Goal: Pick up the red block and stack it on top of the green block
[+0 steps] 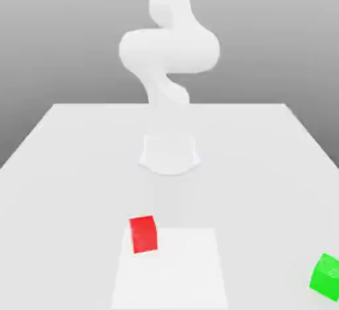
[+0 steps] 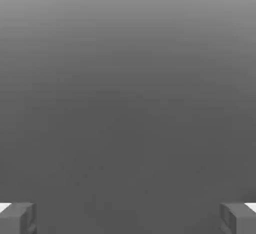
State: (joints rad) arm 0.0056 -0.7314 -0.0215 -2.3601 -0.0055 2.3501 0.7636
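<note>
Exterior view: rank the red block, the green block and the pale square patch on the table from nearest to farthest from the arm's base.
1. Red block, just in front of the arm's base, slightly to the exterior view's left.
2. Pale square patch, judged by its middle, straight in front.
3. Green block, far off at the exterior view's right edge.

Red block (image 1: 143, 234) left of green block (image 1: 326, 275)

One red block (image 1: 144, 234) and one green block (image 1: 326, 275) lie on one white table (image 1: 265, 169). One white arm (image 1: 169, 50) stands there; two grey fingertips (image 2: 17, 218) show, set wide apart.
</note>
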